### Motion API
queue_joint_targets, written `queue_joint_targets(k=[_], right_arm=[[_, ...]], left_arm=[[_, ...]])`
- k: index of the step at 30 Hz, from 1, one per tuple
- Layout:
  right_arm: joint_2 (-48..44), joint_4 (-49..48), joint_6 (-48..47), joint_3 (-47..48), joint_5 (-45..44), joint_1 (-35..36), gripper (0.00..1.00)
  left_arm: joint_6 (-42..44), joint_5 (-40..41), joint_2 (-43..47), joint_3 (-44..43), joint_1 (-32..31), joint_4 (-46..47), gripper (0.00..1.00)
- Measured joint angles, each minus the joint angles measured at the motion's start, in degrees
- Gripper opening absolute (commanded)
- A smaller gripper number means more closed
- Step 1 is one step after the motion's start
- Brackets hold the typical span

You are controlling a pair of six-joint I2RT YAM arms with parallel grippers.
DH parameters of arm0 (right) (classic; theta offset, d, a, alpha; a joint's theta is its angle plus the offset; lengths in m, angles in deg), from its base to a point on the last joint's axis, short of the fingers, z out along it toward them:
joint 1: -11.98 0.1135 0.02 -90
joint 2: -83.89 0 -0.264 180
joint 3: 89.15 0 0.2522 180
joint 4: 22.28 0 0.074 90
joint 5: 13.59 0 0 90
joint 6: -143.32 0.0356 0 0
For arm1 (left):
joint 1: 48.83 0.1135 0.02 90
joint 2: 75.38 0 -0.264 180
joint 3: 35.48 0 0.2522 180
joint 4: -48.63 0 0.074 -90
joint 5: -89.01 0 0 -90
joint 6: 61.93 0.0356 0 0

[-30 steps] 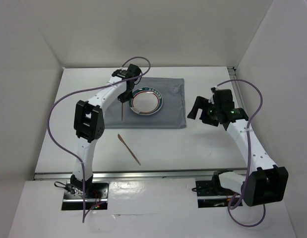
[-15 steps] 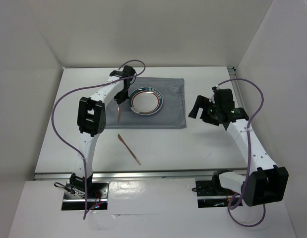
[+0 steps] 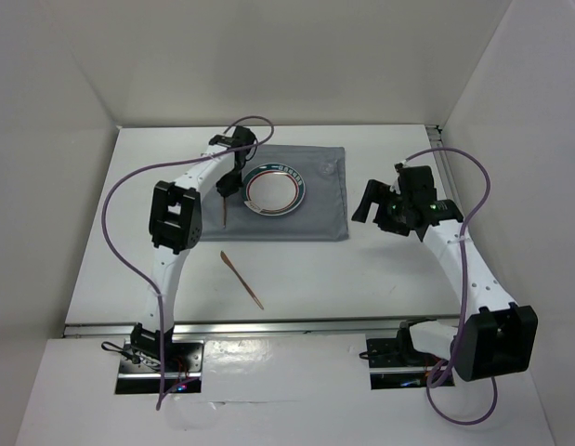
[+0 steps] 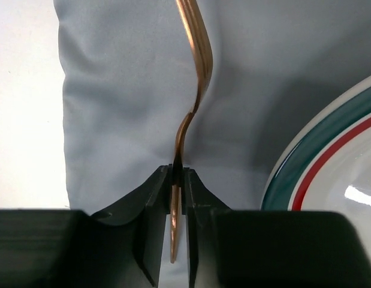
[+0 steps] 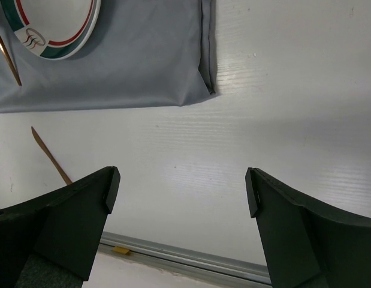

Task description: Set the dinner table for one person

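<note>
Right now the left gripper (image 4: 178,175) pinches a copper utensil (image 4: 197,66) over the grey cloth (image 4: 113,120), just beside the plate (image 4: 317,162) on the dinner table (image 3: 129,242); the right gripper (image 5: 182,192) hangs open. Seemingly mid-placement: next, lower it flat beside the plate and let go.

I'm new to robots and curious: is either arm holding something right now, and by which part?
The left gripper pinches a copper-coloured utensil near one end; which end cannot be told. The right gripper is open and empty.
</note>
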Motion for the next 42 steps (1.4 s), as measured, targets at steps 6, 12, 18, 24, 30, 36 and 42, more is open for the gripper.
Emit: queue_joint_targets(k=[6, 12, 18, 24, 30, 36, 42], right_arm=[[-0.31, 0.52, -0.07, 0.0, 0.07, 0.0, 1.0], [-1.95, 1.64, -0.07, 0.0, 0.07, 0.0, 1.0], [-4.28, 2.36, -0.07, 0.02, 0.26, 0.28, 1.0], [-5.62, 2.4, -0.04, 0.02, 1.16, 1.01, 1.0], [-7.39, 2.4, -0.04, 0.0, 1.46, 1.14, 1.0], [-8.44, 2.43, 0.02, -0.02, 1.49, 1.14, 1.0], [-8.52, 2.45, 0.15, -0.02, 1.49, 1.14, 1.0]], left_arm=[[0.0, -0.02, 2.4, 1.07, 0.0, 0.72, 0.71], [-1.64, -0.55, 12.26, 2.12, -0.11, 0.61, 0.73], [-10.95, -1.62, 37.53, 23.28, -2.43, 1.79, 0.65], [-24.9, -5.64, 50.42, 47.87, -10.36, 2.21, 0.61], [-37.2, -10.75, 50.42, 64.48, -15.32, 3.23, 0.57], [-43.52, -13.07, 49.57, 66.86, -15.76, 7.26, 0.56], [-46.29, -14.64, 48.54, 67.34, -18.67, 11.02, 0.55]])
